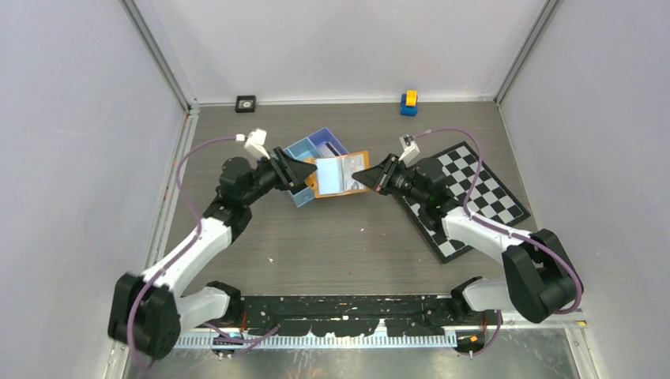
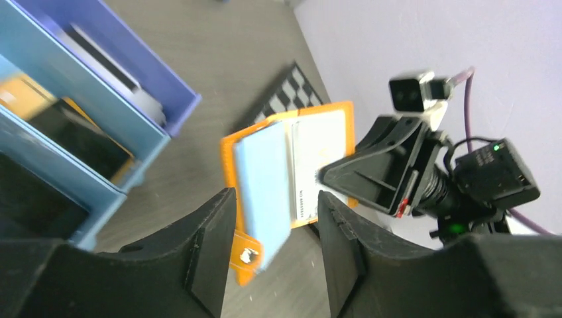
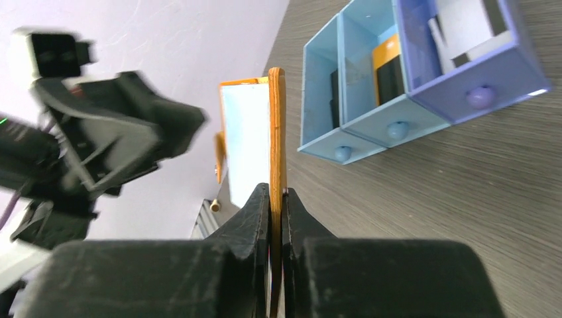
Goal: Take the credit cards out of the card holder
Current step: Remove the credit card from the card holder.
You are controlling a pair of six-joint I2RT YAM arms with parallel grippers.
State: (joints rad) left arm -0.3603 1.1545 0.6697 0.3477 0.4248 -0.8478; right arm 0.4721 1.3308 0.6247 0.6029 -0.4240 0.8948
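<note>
Both arms reach in from the near corners with elbows bent, the left gripper (image 1: 310, 172) pointing to 3 o'clock with fingers (image 2: 211, 228) parted, the right gripper (image 1: 357, 175) pointing to 9 o'clock, clamped on the card holder (image 3: 276, 132)

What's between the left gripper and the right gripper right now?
The open orange card holder. The right gripper pinches its edge, and the left gripper stands open at the other side. The top view shows it best.
</note>
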